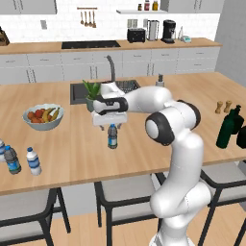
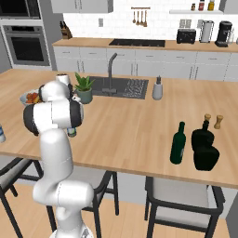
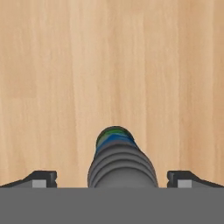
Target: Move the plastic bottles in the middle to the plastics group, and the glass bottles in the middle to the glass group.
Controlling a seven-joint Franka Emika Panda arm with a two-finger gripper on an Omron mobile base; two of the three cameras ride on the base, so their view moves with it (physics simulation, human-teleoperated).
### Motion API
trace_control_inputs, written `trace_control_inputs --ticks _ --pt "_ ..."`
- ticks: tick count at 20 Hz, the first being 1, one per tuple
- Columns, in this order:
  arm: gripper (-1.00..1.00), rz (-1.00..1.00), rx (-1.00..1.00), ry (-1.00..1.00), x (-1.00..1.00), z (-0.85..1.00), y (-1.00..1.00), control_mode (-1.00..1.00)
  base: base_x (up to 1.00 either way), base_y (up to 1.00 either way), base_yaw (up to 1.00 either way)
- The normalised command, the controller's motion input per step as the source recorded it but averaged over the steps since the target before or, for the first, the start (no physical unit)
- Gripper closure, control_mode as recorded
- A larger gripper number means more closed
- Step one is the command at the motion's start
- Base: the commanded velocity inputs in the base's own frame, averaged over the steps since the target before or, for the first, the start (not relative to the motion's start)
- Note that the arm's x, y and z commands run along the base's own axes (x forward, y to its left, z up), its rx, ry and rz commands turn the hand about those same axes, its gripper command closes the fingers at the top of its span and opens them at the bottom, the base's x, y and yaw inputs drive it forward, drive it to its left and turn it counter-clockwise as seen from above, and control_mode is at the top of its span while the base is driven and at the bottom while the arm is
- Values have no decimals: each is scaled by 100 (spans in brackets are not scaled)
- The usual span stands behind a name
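In the left base view the end effector [image 1: 111, 123] hung directly above a blue-capped plastic water bottle [image 1: 112, 137] standing upright in the middle of the wooden desk [image 1: 144, 144], its jaws spread wide and holding nothing. Far to the left, near the desk's front edge, stood the plastics group [image 1: 21, 161], with a white bottle [image 1: 33, 161] just beside a dark one. A fruit bowl [image 1: 43, 116] sat behind them and a potted plant [image 1: 92, 94] behind the hand. At the right edge the tall green glass bottle [image 1: 226, 129] stood close by the near-black bottles.

In the right base view the arm hid most of the water bottle [image 2: 71, 132], only its base showing. The green bottle [image 2: 177, 143] stood just beside the squat black glass group [image 2: 205, 146], so that part looked settled.

In the hand view the bottle [image 3: 118, 159] rose between the two finger tips [image 3: 41, 178], ribbed body centred, with clear gaps on either side.

The step in hand appeared to be the descent for a grasp on this last middle bottle. Next, the hand would need to drop straight down until the fingers flanked the body, close, lift, and carry it left to the plastics group.
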Motion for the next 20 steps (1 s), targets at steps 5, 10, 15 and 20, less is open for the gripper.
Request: trace_control_inputs --ticks 5,10,15,20 --pt "-100 -12 0 0 -9 0 -1 -100 0 0 0" --pt "-100 -10 0 0 0 -5 0 -100 0 0 0" --pt "100 -8 0 0 -1 -13 2 -100 0 0 0" --pt "100 -7 0 0 -4 -7 4 -100 0 0 0"
